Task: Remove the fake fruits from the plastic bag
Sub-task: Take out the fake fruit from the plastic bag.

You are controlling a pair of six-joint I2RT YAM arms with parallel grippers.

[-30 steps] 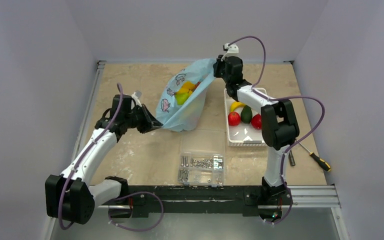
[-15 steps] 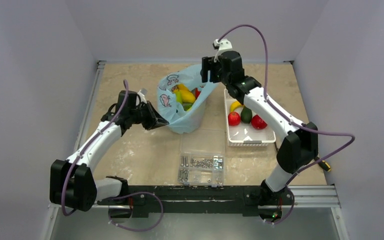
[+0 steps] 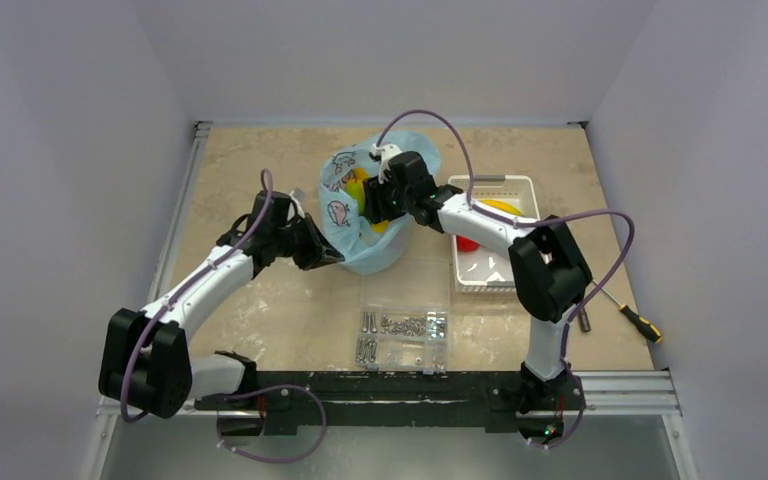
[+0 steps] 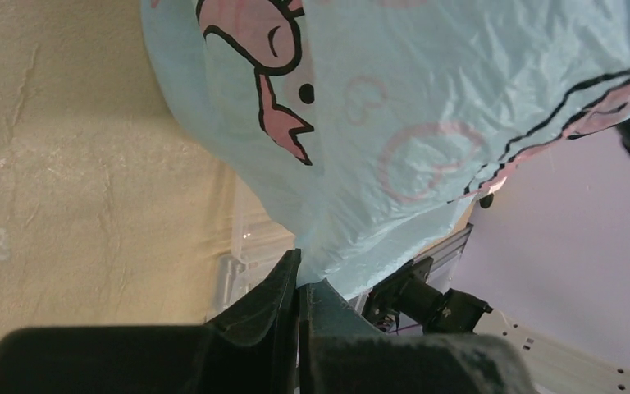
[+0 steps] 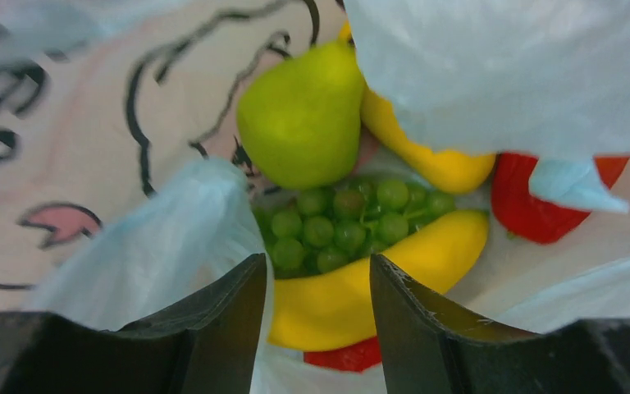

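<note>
**Right hand point(image 5: 315, 275) spread inside the bag mouth, left hand point(image 4: 298, 277) pinching the bag**

Right hand: fingers apart, nothing between them, pointing down into the open plastic bag point(image 3: 358, 243). Straight past the fingertips lies the green grape bunch point(image 5: 344, 223); can't tell whether the fingers touch it. A green pear point(image 5: 303, 115) sits just above the grapes. A long yellow fruit point(image 5: 377, 289) lies below them and a second yellow fruit point(image 5: 431, 160) is beside the pear. A red fruit point(image 5: 533, 209) is at the right, partly under a bag fold.

Left hand: fingers pressed together on a thin fold of the bag's lower left side. The bag stands on the tabletop point(image 3: 260, 180) between the two hands, mouth up.

Right of the bag is a white slotted basket point(image 3: 505, 181) holding a red fruit and a yellow one, mostly hidden by the right arm. A clear compartment box point(image 3: 402, 336) of screws sits near the arm bases. A screwdriver point(image 3: 632, 316) lies by the right edge.
</note>
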